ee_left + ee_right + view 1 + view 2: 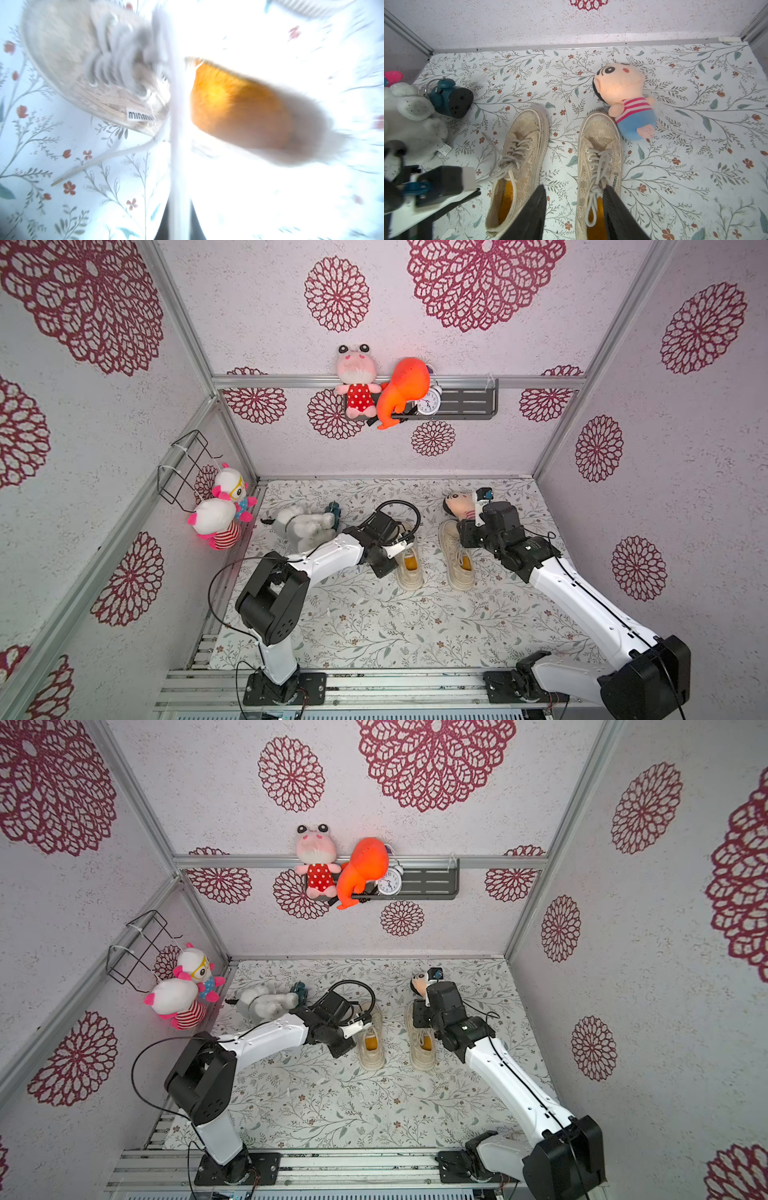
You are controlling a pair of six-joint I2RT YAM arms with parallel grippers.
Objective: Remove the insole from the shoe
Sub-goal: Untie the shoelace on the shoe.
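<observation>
Two beige lace shoes stand side by side, toes to the back wall. The left shoe (410, 583) (527, 124) shows an orange insole (411, 562) (228, 104). My left gripper (401, 549) (180, 205) hangs over its laces, jaws shut. In the blurred, washed-out left wrist view a pale strip runs along them; I cannot tell whether it is clamped. My right gripper (465, 537) (574, 187) stands open above the right shoe (449, 533) (598, 133), one finger between the shoes, the other over its insole (593, 218), holding nothing.
A boy doll (625, 93) lies against the right shoe's toe. A grey-white plush dog (299, 526) and a teal alarm clock (448, 99) lie left of the left shoe. Plush toys (220, 514) hang at the left wall, and a toy shelf (469, 404) is on the back wall.
</observation>
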